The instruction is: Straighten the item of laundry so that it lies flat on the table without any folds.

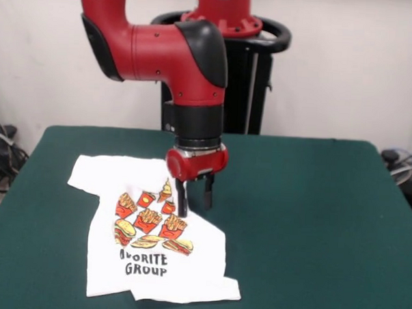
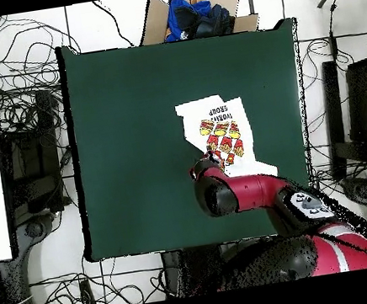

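While the shirt is far from flat, we read this as the early gripping step of the straightening, not the finish. Starting at the left of the front view, the item of laundry [image 1: 148, 234] lies on the table [image 1: 312, 221], left of centre and toward the camera's edge. Its far left corner [image 1: 82, 176] spreads out like a sleeve, and the printed burgers and fries [image 1: 152, 224] sit mid-cloth above the words "GROUP". Only part of the upper line of text shows, which suggests to us that a fold covers the rest, though we cannot be sure.

Moving right, the shirt's right edge runs diagonally, as if a flap is turned under or over, and the bottom right corner [image 1: 224, 290] looks doubled.

At that right edge stands the gripper [image 1: 195, 198], hanging at a slight tilt from the arm [image 1: 169, 50]. Its two dark fingers [image 1: 182, 200] are spread apart, one over the white cloth, the other over or near the green; nothing is pinched between them. The overhead view places the gripper [image 2: 206, 163] at the shirt's [image 2: 223, 136] edge likewise.

Next, we judge, it must close on that edge and draw it outward.
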Controlling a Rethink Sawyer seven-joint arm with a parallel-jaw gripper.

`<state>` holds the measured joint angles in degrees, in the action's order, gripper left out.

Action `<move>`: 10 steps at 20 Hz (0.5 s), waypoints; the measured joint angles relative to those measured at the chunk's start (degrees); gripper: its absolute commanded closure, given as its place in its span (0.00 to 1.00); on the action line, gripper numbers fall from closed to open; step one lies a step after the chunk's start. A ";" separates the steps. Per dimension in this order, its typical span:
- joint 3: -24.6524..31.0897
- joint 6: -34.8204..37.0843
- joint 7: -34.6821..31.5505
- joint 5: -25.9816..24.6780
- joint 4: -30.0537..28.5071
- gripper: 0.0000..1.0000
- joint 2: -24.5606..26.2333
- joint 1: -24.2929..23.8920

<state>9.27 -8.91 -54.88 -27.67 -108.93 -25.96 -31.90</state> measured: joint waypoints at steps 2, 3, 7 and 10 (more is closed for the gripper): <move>-0.02 0.00 0.00 0.00 0.62 0.00 0.62 0.05; -0.02 0.00 0.00 0.00 0.79 0.00 0.79 0.04; -0.02 0.00 0.00 0.00 1.29 0.00 1.53 0.04; 0.00 -0.03 0.00 0.00 1.71 0.00 2.23 0.01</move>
<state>9.27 -8.93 -54.88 -27.67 -107.21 -23.74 -31.89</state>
